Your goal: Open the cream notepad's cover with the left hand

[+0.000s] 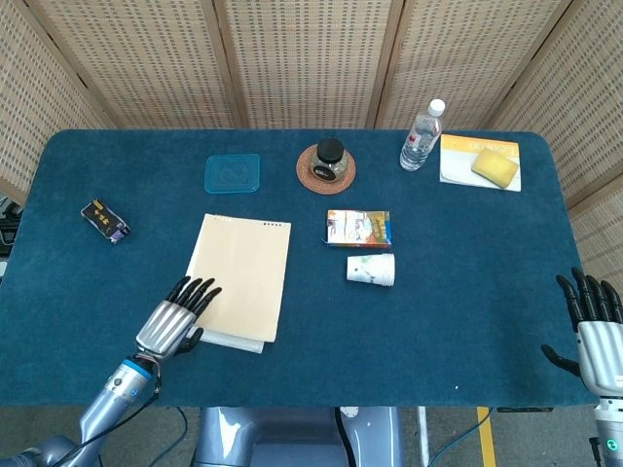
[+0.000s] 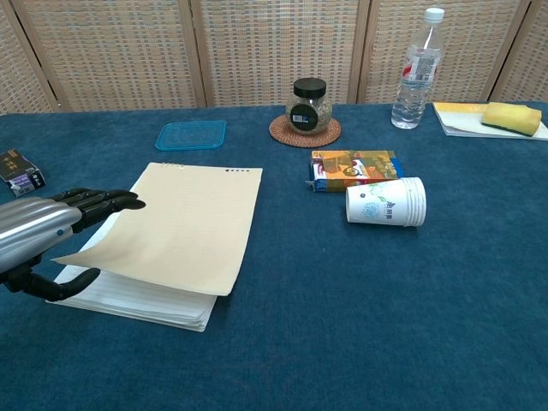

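The cream notepad (image 1: 243, 275) lies on the blue table, left of centre. Its cover (image 2: 175, 227) is lifted at the near left corner, and white lined pages (image 2: 137, 300) show beneath it. My left hand (image 2: 43, 235) holds that raised left edge, fingers (image 2: 103, 201) on top and thumb (image 2: 60, 287) underneath. In the head view, this left hand (image 1: 175, 316) is at the pad's near left corner. The right hand (image 1: 594, 326) hovers at the table's near right edge, fingers spread and holding nothing.
A paper cup (image 1: 371, 269) lies on its side right of the pad, with a snack box (image 1: 358, 228) behind it. Further back stand a blue lid (image 1: 233, 173), a jar (image 1: 329, 161) on a coaster, and a water bottle (image 1: 421, 136). A small black box (image 1: 105, 221) lies far left.
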Available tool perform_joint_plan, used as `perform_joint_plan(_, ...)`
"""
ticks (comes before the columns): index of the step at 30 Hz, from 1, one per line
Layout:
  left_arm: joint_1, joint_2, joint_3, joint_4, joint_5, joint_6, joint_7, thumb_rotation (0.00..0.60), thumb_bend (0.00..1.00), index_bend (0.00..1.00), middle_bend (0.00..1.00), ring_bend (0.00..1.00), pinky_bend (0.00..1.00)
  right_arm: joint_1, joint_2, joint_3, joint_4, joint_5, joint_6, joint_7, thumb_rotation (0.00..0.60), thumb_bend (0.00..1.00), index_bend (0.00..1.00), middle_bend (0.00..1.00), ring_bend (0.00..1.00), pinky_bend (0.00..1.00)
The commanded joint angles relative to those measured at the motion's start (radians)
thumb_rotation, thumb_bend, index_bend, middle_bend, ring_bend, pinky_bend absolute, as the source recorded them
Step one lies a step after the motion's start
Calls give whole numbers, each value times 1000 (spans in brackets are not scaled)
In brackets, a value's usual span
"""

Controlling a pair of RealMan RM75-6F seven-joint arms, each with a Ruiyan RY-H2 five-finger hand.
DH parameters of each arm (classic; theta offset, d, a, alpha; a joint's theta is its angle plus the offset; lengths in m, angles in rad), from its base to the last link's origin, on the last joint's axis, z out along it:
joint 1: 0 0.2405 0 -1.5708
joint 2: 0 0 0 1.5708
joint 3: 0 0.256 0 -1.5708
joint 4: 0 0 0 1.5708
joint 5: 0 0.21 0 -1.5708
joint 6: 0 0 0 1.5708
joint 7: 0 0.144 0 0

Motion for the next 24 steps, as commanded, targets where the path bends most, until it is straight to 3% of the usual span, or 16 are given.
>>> perform_joint_plan(1,-5,6,2,-2,-14,-7,-3,600,493,0,0,0,0,0,1,1,0,1,1,3,600,0,0,0,0,0)
perform_joint_plan(9,-9,-7,10,41,0,29,-60,600,495,0,0,0,0,-1,4,0,-3,-1,3,9,600,0,0,0,0,0)
perform_joint_plan(15,-34,-28,-23,70,-15,38,-98,600,508,0,0,0,0,1,4,0,0,1,-2,13,600,0,0,0,0,0)
perform_joint_plan(24,-90,-43,-74,78,-98,-36,-64,600,503,0,0,0,0,4,2,2,4,11,-11,13,600,0,0,0,0,0)
